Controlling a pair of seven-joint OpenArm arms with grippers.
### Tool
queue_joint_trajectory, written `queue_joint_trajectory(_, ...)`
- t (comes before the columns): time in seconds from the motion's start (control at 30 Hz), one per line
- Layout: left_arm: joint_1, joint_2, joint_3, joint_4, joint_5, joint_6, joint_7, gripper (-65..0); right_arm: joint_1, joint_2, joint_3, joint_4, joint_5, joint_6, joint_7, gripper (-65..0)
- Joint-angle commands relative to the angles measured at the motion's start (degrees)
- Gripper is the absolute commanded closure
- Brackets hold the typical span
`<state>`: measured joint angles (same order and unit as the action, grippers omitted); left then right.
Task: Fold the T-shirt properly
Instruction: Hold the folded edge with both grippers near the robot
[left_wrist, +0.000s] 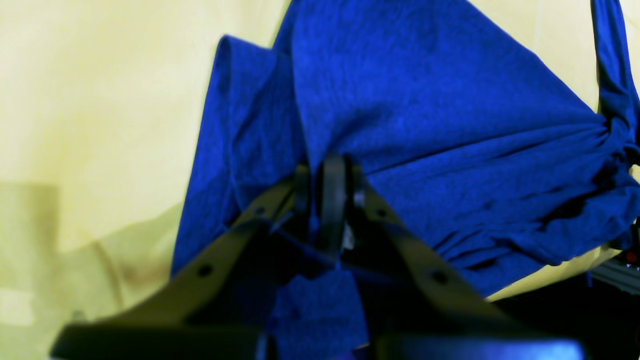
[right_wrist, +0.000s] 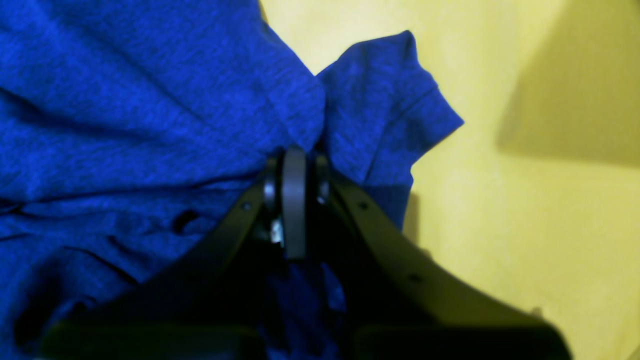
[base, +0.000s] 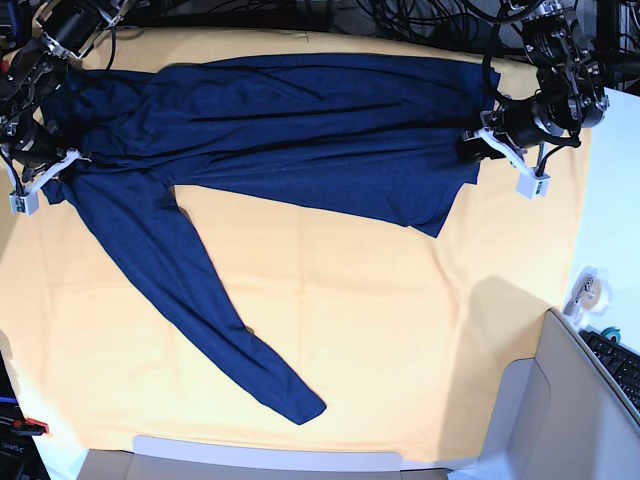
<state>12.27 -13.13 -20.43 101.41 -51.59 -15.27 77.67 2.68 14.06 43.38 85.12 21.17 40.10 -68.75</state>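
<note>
The dark blue T-shirt (base: 300, 140) lies stretched across the far half of the yellow-orange table cloth (base: 400, 310). One long sleeve (base: 200, 300) trails toward the front edge. At the shirt's right end my left gripper (base: 472, 143) is shut on a bunch of fabric; in the left wrist view its fingertips (left_wrist: 327, 172) pinch the blue cloth (left_wrist: 425, 100). My right gripper (base: 58, 172) is shut on the shirt's left end by the sleeve's root. The right wrist view shows this gripper (right_wrist: 295, 160) clamped on a fold of the shirt (right_wrist: 150, 100).
A tape roll (base: 584, 290) and a keyboard (base: 622, 366) sit off the table's right side. A grey box (base: 545, 400) stands at the front right corner, with a white strip (base: 270, 457) along the front edge. Cables (base: 420, 15) run behind the table.
</note>
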Motion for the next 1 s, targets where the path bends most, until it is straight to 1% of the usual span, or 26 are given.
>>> queue_joint_trajectory(0.0, -0.1, -0.7, -0.5, 1.1, -0.7, -0.2, -0.3, -1.3, 0.6, 1.0, 0.0, 1.0, 0.1, -0.1, 0.8, 0.0)
queue_joint_trajectory(0.07, 0.5, -0.7, -0.5, 1.1, -0.7, -0.2, -0.5, -1.3, 0.6, 1.0, 0.0, 0.9, 0.1, -0.1, 0.8, 0.0)
queue_joint_trajectory(0.17, 1.4, -0.7, -0.5, 1.1, -0.7, 0.0, -2.8, -1.4, 0.6, 1.0, 0.0, 0.9, 0.1, -0.1, 0.8, 0.0)
queue_joint_trajectory(0.23, 2.4, -0.7, -0.4, 1.1, -0.7, 0.0, -4.0, -2.5, 0.6, 0.9, 0.0, 0.9, 0.1, -0.1, 0.8, 0.0)
queue_joint_trajectory(0.33, 2.9, -0.7, -0.4, 1.1, -0.6, 0.0, -5.0, -7.4, 0.6, 0.9, 0.0, 0.7, 0.1, -0.1, 0.8, 0.0)
queue_joint_trajectory(0.47, 2.9, -0.7, -0.4, 1.1, -0.6, 0.1, -5.0, -15.1, 0.6, 0.8, -0.1, 0.7, 0.0, -0.1, 0.8, 0.0)
queue_joint_trajectory(0.57, 2.9, -0.7, -0.4, 1.1, -0.6, 0.1, -5.0, -17.9, 0.6, 0.8, -0.1, 0.7, -0.1, -0.1, 0.7, 0.0)
queue_joint_trajectory(0.77, 2.9, -0.7, -0.4, 1.1, -0.6, 0.1, -5.0, -21.3, 0.5, 0.8, -0.1, 0.7, -0.1, -0.1, 0.7, -0.1)
queue_joint_trajectory(0.8, 2.9, -0.7, -0.4, 1.1, -0.6, 0.1, -5.0, -21.9, 0.5, 0.8, -0.1, 0.7, -0.1, -0.1, 0.7, -0.9)
queue_joint_trajectory(0.87, 2.9, -0.7, -0.4, 1.1, -0.6, 0.1, -5.0, -23.4, 0.5, 0.8, -0.1, 0.7, -0.2, -0.1, -0.4, -5.5)
queue_joint_trajectory(0.97, 2.9, -0.7, -0.4, 1.1, -0.6, 0.1, -5.0, -24.7, 0.6, 0.7, -0.1, 0.7, -0.2, -0.1, -1.4, -16.8)
